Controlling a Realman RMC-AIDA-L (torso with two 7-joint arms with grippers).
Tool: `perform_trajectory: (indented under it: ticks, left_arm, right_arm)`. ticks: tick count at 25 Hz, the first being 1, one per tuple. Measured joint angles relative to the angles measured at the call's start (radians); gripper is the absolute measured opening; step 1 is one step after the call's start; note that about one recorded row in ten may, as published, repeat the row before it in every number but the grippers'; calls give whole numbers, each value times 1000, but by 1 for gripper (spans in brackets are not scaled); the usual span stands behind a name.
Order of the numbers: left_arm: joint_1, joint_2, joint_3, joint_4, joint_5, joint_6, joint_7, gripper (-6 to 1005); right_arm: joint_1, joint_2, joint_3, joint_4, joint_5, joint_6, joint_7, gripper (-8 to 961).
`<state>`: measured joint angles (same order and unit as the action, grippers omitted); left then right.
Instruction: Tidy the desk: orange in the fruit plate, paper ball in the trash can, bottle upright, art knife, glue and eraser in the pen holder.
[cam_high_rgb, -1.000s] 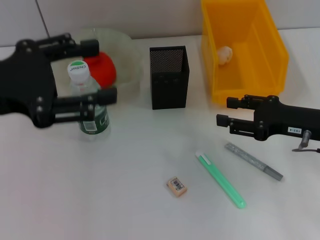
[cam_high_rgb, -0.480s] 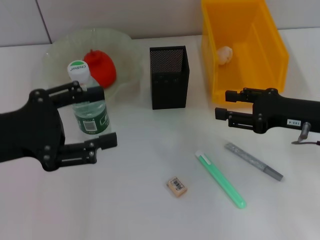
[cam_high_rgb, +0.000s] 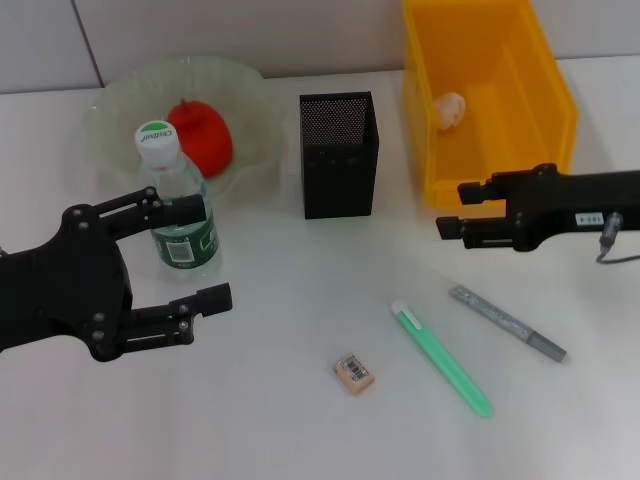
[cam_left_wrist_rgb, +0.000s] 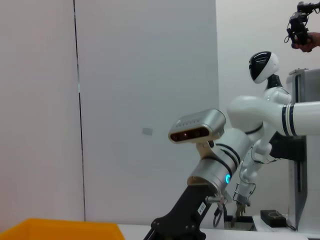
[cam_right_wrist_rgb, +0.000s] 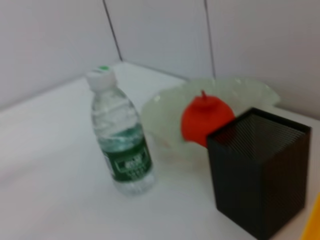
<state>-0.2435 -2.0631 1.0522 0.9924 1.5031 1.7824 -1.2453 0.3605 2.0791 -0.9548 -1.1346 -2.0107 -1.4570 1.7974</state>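
Jaws spread wide, the left gripper (cam_high_rgb: 190, 255) hangs just in front of the upright bottle (cam_high_rgb: 177, 200); the right gripper (cam_high_rgb: 462, 208), jaws parted, hovers beyond the glue stick (cam_high_rgb: 507, 322).

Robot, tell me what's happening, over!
Left pincer open, beside upright bottle. Right pincer open, near yellow bin. Eraser on desk, path clear.

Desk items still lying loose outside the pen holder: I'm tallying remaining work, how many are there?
3. Eraser in front of the pen holder; green glue stick to its right; grey art knife further right, below the right gripper.
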Motion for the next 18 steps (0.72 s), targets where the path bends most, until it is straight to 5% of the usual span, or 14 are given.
perform_trajectory:
  ticks: [5,18]
  left_arm:
    - [-1,-1,0,-15,0,-3,2,801]
    - [-5,-2,7,-32,-1,-5,13,801]
  right_arm:
    - [12,0,-105,-201,-152,-23,223,628]
    - [82,1,-335,-443,-436,-139,563,628]
